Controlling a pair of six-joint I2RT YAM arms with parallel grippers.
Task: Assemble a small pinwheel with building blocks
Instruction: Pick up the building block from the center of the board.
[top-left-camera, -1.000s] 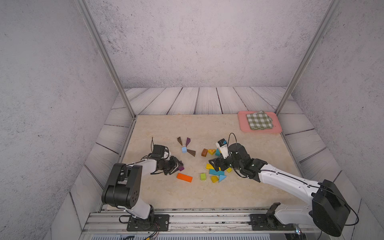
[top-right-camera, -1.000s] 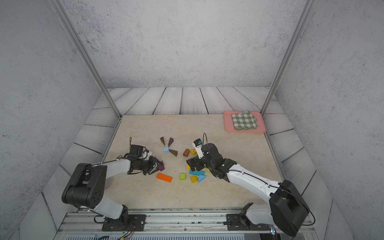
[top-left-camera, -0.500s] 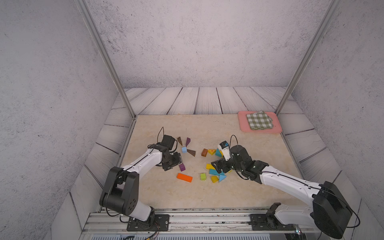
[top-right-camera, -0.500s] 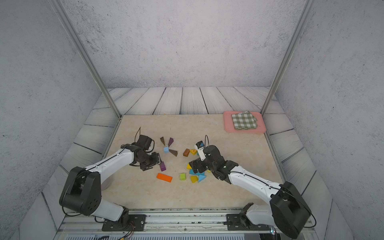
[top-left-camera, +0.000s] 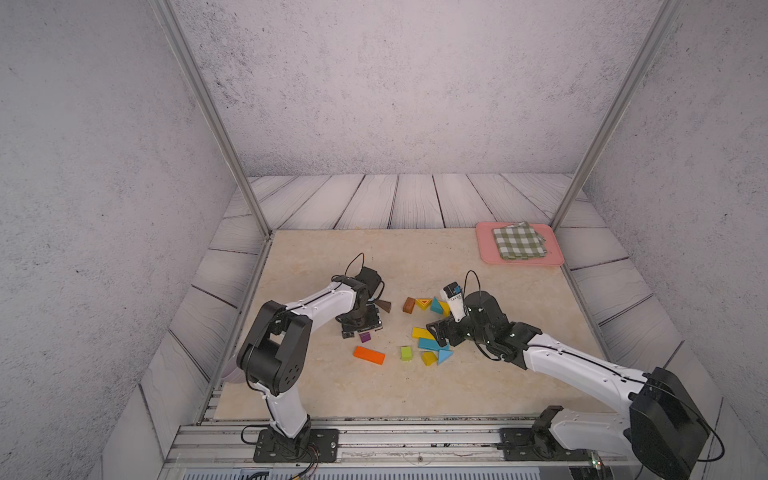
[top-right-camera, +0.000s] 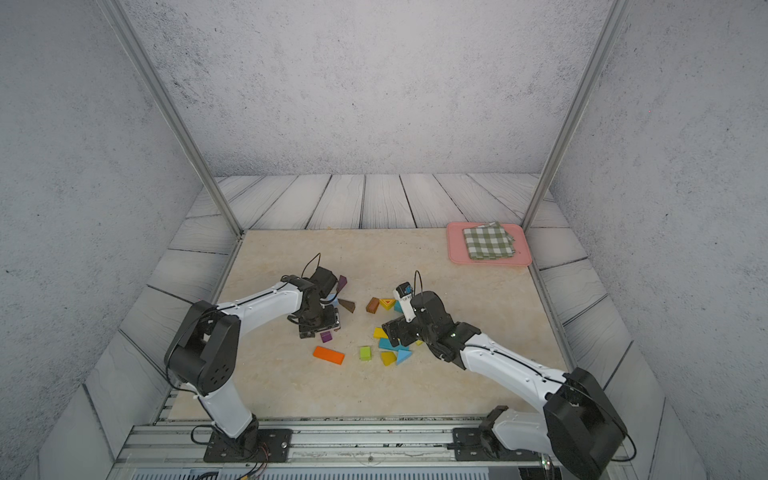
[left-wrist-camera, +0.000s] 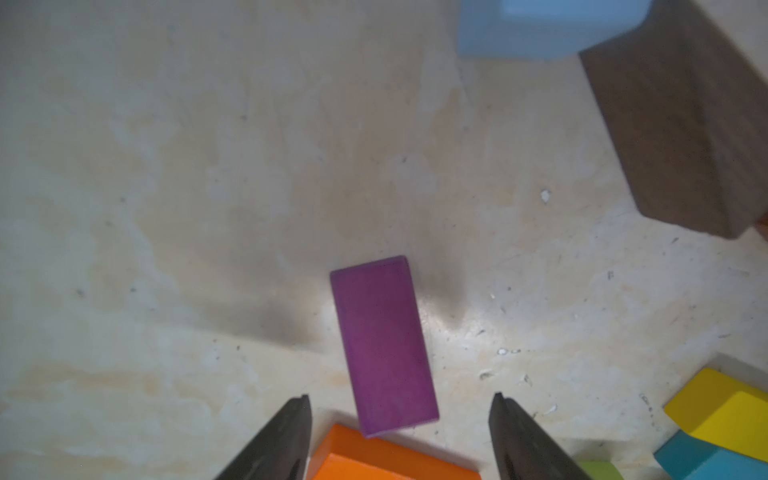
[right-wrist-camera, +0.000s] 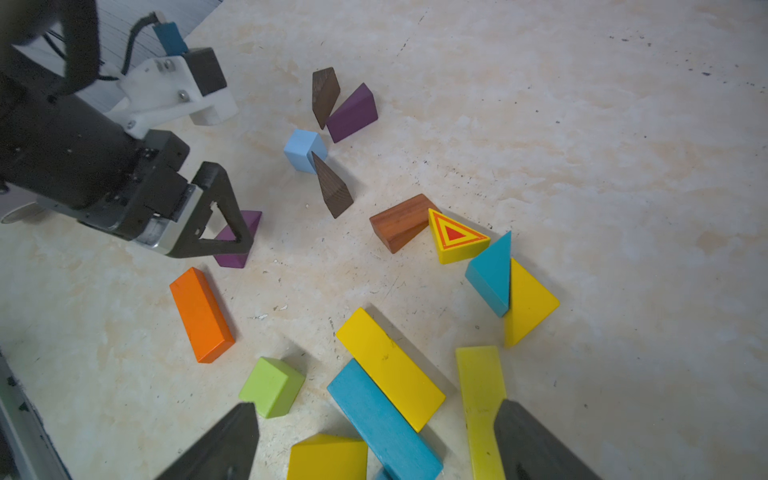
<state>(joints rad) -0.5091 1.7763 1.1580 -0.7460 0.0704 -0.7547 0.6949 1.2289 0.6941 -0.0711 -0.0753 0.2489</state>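
Since a second ago the left gripper (left-wrist-camera: 401, 397) has opened, and its arm has risen from a low sprawl. Its jaws now stand well apart. The purple wedge (left-wrist-camera: 384, 345) lies flat on the table (top-left-camera: 478, 386) between the fingertips and touches neither. The orange bar (top-left-camera: 369, 355) lies just nearer the front rail.

The left arm's forearm reaches in toward the table's middle, and its wrist is bent so the gripper points down.

Beyond the wedge, the light-blue cube (right-wrist-camera: 303, 149) sits with one brown wedge (right-wrist-camera: 332, 187) touching its corner. Another brown wedge (right-wrist-camera: 325, 93) and a second purple wedge (right-wrist-camera: 353, 112) lie just past the cube, side by side.

The right arm lies low, stretched diagonally from its base at the front right. The right gripper (right-wrist-camera: 375, 404) is spread wide and holds nothing. Its fingers straddle the teal bar (right-wrist-camera: 382, 419) and the yellow bar (right-wrist-camera: 388, 368), which lie side by side. The green cube (right-wrist-camera: 272, 386) is just beside one finger. A reddish-brown block (right-wrist-camera: 401, 222), a red-striped yellow triangle (right-wrist-camera: 455, 239), a teal triangle (right-wrist-camera: 492, 274) and a plain yellow triangle (right-wrist-camera: 530, 301) lie farther in.

At the far right corner, the pink tray (top-left-camera: 552, 255) holds the folded green-checked cloth (top-left-camera: 518, 246).
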